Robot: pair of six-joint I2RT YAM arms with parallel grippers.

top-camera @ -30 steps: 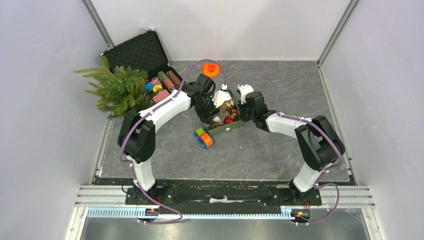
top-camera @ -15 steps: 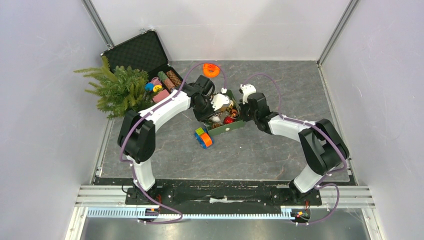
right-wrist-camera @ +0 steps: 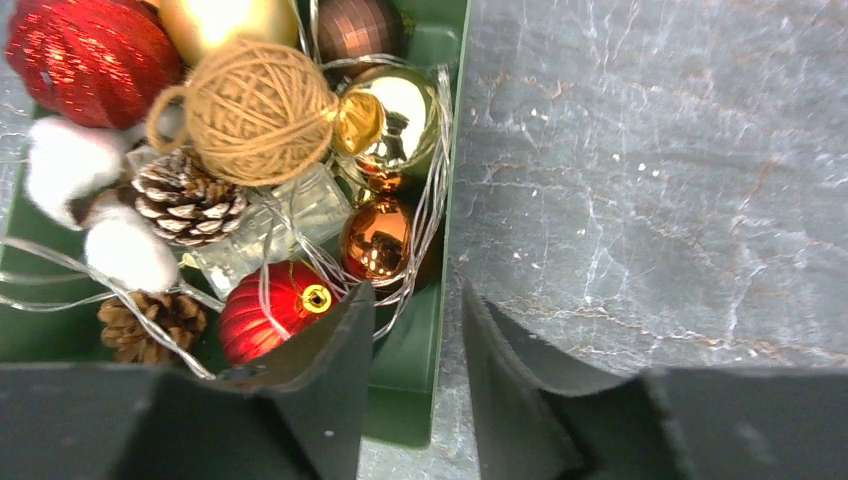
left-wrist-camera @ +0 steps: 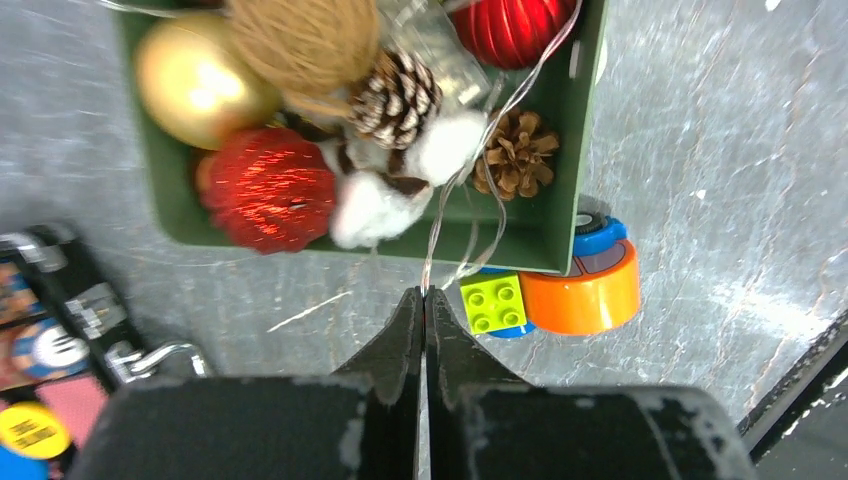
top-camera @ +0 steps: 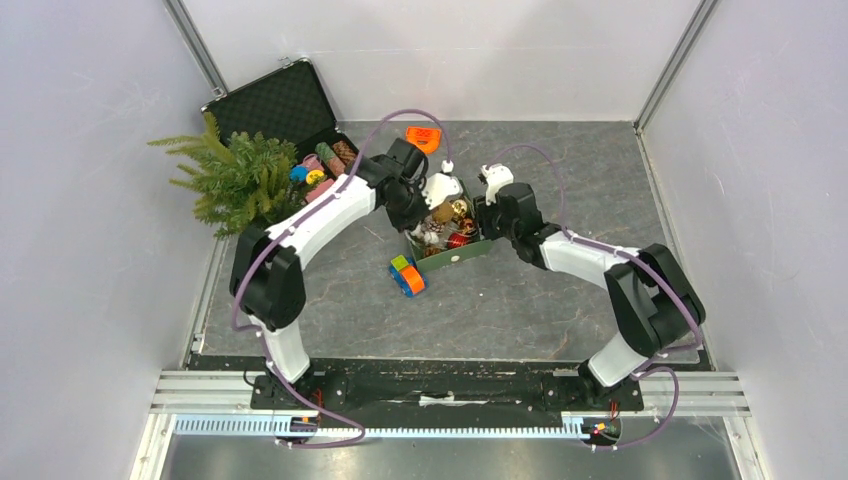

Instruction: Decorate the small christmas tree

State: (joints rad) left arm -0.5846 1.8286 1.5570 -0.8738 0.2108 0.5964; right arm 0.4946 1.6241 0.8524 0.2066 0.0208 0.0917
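— Tree location, please?
— It was at the desk's far left edge, just beside an open black case.
— And the left hand?
— Fully closed, its tips pinching a thin silvery wire that led into a green box mid-desk.
— What did the box hold?
— Red, gold and copper balls, a twine ball, pine cones and white puffs, all tangled in that wire. A green brick and an orange toy lay together just outside the box's wall.
— And the right hand?
— Partly open, holding nothing. It straddled the box's side wall: one finger inside, above a red ball, the other outside over bare desk. Whether either finger touched the wall could not be told.
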